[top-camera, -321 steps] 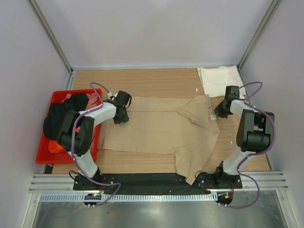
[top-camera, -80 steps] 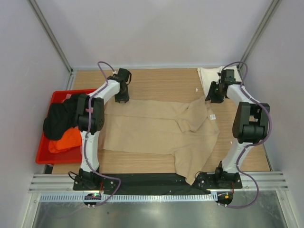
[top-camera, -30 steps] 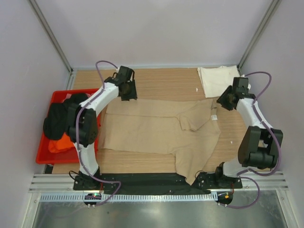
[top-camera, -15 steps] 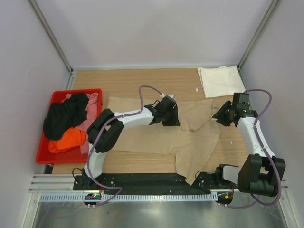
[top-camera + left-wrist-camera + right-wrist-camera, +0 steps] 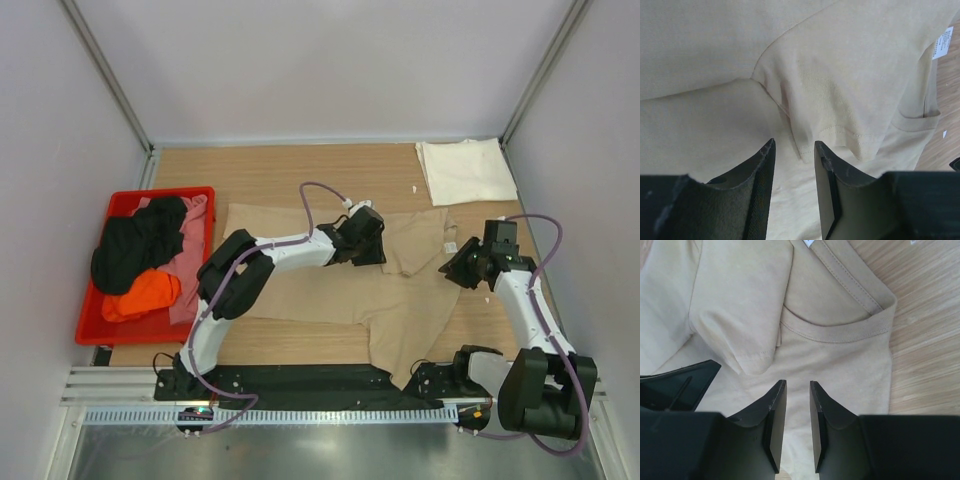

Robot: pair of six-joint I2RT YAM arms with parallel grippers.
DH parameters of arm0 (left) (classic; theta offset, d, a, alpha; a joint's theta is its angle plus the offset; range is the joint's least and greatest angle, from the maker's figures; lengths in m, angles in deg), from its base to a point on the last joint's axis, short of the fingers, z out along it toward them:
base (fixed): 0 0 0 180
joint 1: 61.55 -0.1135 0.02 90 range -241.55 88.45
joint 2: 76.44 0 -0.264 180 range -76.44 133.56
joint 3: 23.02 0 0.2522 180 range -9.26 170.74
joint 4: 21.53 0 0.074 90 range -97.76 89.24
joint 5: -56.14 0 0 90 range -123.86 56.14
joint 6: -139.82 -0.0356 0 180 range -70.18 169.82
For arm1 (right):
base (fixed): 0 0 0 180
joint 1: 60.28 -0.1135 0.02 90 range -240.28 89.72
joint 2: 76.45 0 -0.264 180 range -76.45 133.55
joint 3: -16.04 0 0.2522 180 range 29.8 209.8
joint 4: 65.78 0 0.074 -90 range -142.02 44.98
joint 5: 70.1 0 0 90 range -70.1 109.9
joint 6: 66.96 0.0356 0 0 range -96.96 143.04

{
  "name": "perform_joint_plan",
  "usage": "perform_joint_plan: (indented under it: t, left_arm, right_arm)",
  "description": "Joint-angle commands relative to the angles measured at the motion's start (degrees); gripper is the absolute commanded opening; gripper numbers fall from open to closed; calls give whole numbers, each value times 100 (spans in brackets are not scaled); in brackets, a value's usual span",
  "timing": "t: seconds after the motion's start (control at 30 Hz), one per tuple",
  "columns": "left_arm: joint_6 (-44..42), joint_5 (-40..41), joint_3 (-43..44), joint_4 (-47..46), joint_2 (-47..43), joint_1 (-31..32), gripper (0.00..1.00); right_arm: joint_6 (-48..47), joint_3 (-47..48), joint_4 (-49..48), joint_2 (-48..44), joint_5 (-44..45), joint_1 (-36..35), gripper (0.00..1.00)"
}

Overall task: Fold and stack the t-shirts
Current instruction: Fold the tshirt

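Note:
A tan t-shirt [image 5: 330, 285] lies spread flat across the table, its right sleeve [image 5: 415, 240] folded in over the chest. My left gripper [image 5: 374, 250] hovers open over the body beside that sleeve; the sleeve hem [image 5: 840, 132] lies just beyond its fingertips [image 5: 771, 144]. My right gripper [image 5: 453, 270] hovers slightly open and empty over the chest just below the collar [image 5: 850, 330]. A folded cream-white t-shirt [image 5: 465, 170] lies at the back right. Black [image 5: 135, 240], pink [image 5: 195, 215] and orange [image 5: 140, 295] t-shirts lie in the bin.
A red plastic bin [image 5: 160, 192] stands at the table's left edge. The tan shirt's lower sleeve [image 5: 400, 350] hangs over the near edge onto the black base rail. Bare wood shows behind the shirt and at the right. Grey walls close in three sides.
Both grippers have left their earlier places. The left one swung right to the shirt's middle; the right one came nearer, to the collar. The shirt's body has barely shifted, but the folded-in sleeve has changed shape.

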Motion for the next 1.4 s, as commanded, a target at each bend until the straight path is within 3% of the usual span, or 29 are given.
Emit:
perform_joint_plan:
  t: [0.0,0.37,0.6,1.03,1.37]
  left_arm:
    - [126,214,272,-180,96,62,38]
    - [275,143,475,-136,368,123,29]
    - [258,213,562,-101,219,123,0]
    - [249,336,782,172,105,-122,0]
    - [284,319,941,234,140,-316,0]
  right_arm:
    - [88,-121,-271,-74,-148,-25,31]
    - [281,-569,-744,-188,-341,-86,30]
    - [659,-965,-1334,-250,-412,-244,29]
    - [1010,-904,-1826,497,-95,-561,17]
    - [1125,-816,-2178,980,248,-807,17]
